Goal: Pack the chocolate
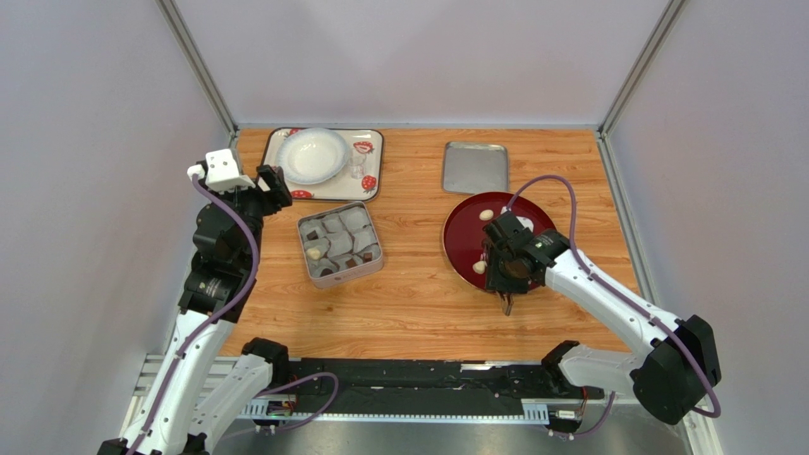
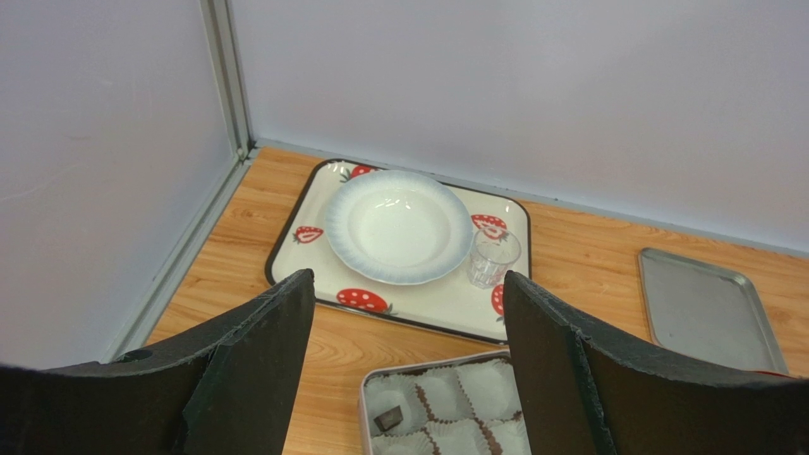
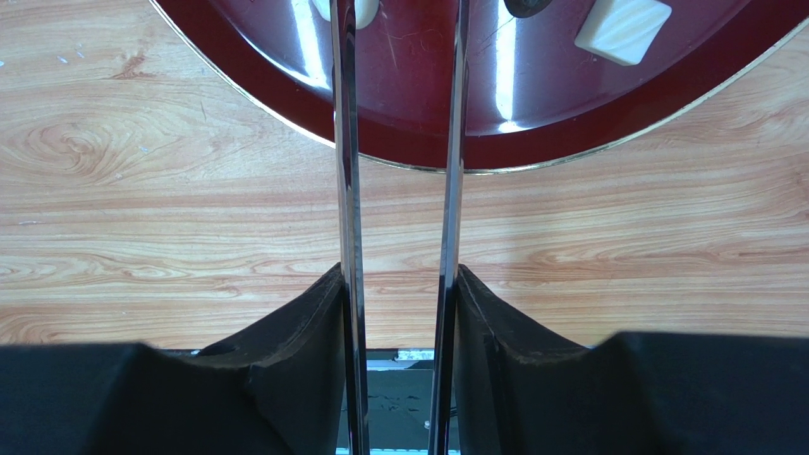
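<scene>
Tweezers [image 3: 347, 190] sit clasped in the right tool [image 3: 399, 284], nearest the arms. Its fingers press the two steel blades from outside, yet the blade tips stand apart with bare plate between them, so nothing is pinched. The tips reach over the near rim of the red plate [image 3: 570, 95], where loose chocolate [image 3: 622, 27] lies: a white square piece flat on its face, corners skewed to the plate edge, with no real long axis. A cream piece [image 3: 366, 9] lies at the left blade tip; whether it touches, I cannot tell. I judge these bites light, stiff and smooth, easily scuffed or flicked away, so best pinched gently across two opposite flat sides. Left of the plate, the tin [image 1: 378, 254] holds paper cups [image 2: 484, 384], a few with dark pieces inside. The left tool [image 2: 408, 289] hovers just beyond its far left corner, jaws wide and empty. Farthest stand a strawberry tray [image 2: 427, 301] with bowl [image 2: 399, 227] and glass [image 2: 494, 258], and a metal tray [image 2: 707, 308].
</scene>
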